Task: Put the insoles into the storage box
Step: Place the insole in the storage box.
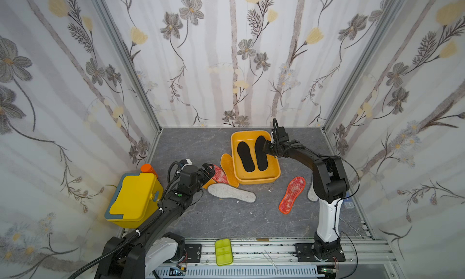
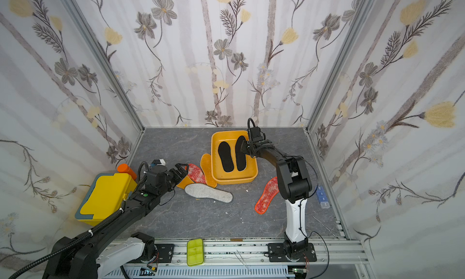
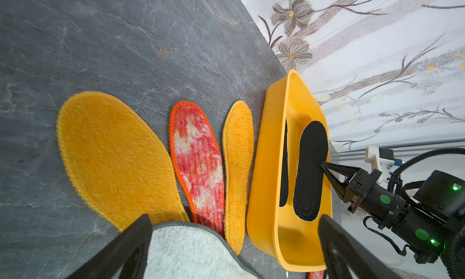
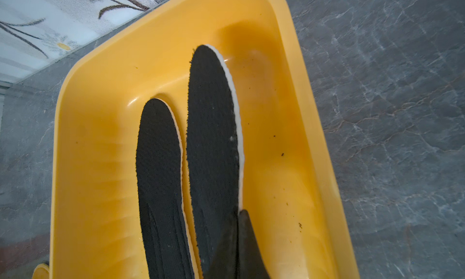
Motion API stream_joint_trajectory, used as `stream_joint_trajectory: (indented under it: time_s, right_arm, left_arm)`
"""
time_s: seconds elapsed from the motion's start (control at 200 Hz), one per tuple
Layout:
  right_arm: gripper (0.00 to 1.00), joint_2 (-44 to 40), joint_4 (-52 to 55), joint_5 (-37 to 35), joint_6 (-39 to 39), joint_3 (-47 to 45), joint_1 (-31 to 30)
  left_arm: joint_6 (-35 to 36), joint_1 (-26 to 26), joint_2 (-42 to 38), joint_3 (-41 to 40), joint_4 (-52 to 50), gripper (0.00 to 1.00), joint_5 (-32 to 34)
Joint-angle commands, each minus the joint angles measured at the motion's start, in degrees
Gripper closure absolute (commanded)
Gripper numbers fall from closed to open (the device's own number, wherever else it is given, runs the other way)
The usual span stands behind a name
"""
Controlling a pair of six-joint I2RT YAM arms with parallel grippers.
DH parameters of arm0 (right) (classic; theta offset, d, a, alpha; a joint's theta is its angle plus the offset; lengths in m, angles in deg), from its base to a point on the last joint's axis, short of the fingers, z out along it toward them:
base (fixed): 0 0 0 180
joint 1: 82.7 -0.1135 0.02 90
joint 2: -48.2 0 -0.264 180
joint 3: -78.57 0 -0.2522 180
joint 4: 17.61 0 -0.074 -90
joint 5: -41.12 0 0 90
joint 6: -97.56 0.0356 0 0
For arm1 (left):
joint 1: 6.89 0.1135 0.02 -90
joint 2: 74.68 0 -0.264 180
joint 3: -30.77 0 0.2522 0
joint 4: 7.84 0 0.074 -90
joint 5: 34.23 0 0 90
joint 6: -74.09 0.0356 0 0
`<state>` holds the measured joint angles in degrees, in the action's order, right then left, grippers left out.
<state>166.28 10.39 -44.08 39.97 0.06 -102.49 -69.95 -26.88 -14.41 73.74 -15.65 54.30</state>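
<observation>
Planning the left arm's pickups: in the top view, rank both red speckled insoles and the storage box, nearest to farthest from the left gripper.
From the left gripper:
1. Left speckled insole, right at its fingertips.
2. Storage box, just beyond, toward the back.
3. Right speckled insole, beside the right arm.

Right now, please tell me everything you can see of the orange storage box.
The storage box is a shallow yellow-orange plastic-looking tray with rounded corners and a rolled rim. It sits level on the grey table near the back wall. Two black insoles lie side by side inside. The shut right gripper reaches in, its tip at one insole.
</observation>
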Motion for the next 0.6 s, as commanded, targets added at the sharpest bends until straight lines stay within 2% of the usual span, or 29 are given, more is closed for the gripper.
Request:
stream_joint_trajectory:
  time_s: [0.0,0.25,0.595]
  right_arm:
    - [1.00,0.63,-1.10,-1.67,1.63,-0.04,-0.16]
    - [1.00,1.38,-0.69,-4.77,2.24,-0.35,-0.68]
    - [1.00,2.24,-1.70,-3.97,3.27,-0.71,-0.77]
  left_arm:
    - [0.34,0.04,0.02,-0.12,0.55,0.00,0.68]
    - [0.47,0.08,-0.07,-0.21,0.46,0.00,0.77]
    - [0.47,-0.01,-0.15,-0.56,0.37,0.00,0.95]
